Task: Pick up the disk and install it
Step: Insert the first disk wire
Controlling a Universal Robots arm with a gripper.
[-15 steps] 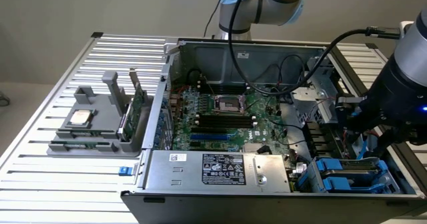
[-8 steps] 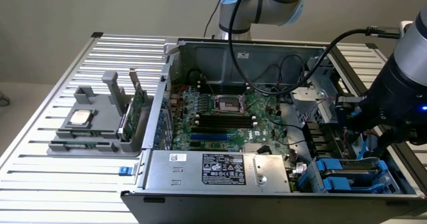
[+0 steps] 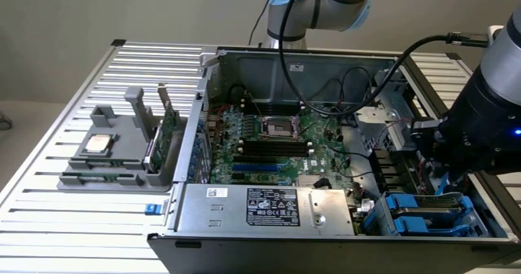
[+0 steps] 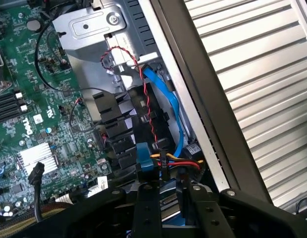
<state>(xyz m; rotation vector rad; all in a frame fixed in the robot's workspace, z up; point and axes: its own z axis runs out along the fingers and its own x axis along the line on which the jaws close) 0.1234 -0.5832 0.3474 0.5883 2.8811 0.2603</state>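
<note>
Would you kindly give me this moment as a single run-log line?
stage: at drive bay | pincer: low inside computer case, just above blue disk carrier | CPU chip: on grey stand outside case

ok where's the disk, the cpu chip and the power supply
disk (image 3: pixel 404 207), exterior view, on its blue carrier bracket
cpu chip (image 3: pixel 99 143), exterior view, middle of its silver top
power supply (image 3: pixel 273 207), exterior view, on its white label

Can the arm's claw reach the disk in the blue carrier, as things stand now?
Probably yes. The claw hangs just above the disk at the corner of the case, and nothing seems to lie between them; only some coloured cables run close beside.
</note>
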